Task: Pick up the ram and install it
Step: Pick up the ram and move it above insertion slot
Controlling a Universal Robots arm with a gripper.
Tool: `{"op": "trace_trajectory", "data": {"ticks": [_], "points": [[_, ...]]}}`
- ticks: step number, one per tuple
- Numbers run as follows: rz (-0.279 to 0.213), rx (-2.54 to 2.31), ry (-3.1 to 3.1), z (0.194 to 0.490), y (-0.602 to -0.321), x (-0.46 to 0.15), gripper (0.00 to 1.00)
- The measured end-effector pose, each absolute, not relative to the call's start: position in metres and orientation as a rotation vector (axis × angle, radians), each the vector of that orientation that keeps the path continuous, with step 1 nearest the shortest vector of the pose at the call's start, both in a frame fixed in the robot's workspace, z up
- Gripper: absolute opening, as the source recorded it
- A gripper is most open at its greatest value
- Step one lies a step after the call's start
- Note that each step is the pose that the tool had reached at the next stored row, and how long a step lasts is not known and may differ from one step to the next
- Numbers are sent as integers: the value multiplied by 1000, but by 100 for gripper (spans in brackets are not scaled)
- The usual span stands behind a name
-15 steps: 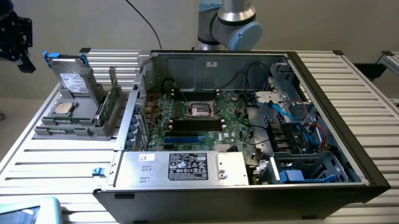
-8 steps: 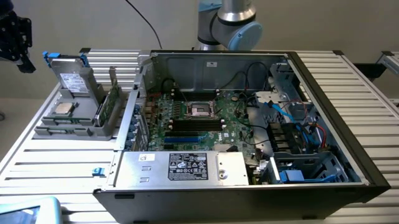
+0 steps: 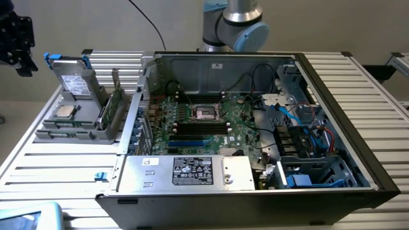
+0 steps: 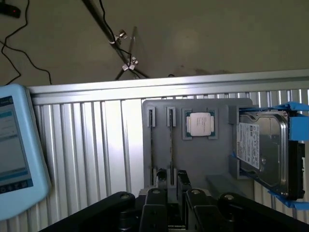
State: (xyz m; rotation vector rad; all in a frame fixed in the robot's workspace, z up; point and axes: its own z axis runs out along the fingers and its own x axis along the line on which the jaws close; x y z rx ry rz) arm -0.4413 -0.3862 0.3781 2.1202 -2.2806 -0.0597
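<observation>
Two ram sticks (image 3: 114, 103) stand on edge in a grey holder (image 3: 70, 133) on the table, at the exterior view's left of the open computer case. In the wrist view they are thin edge-on lines (image 4: 171, 145) in the holder's slots (image 4: 151, 140). My gripper (image 4: 172, 181) hangs above the holder, its dark fingertips (image 4: 161, 180) a little apart, open, with nothing between them. The exterior view has the gripper (image 3: 16, 43) high at its far left edge. The motherboard's black memory slots (image 3: 201, 127) lie inside the case.
The holder also carries a silver processor chip (image 4: 201, 123) and an upright hard drive (image 4: 263, 152) in a blue bracket. A light-blue tablet (image 4: 14, 154) lies on the slatted table. The case's power supply (image 3: 188, 171) and cables (image 3: 294, 120) crowd the motherboard (image 3: 223, 136).
</observation>
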Motion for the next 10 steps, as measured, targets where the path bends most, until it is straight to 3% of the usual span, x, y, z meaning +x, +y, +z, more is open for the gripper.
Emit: {"op": "trace_trajectory", "data": {"ticks": [2,4,5,10], "points": [[-60,2120,-2281,378,-386,-441,36],[-60,2120,-2281,378,-386,-441,36],[-58,2120,-2280,378,-386,-441,43],[-29,2107,-2269,376,-386,-441,43]]}}
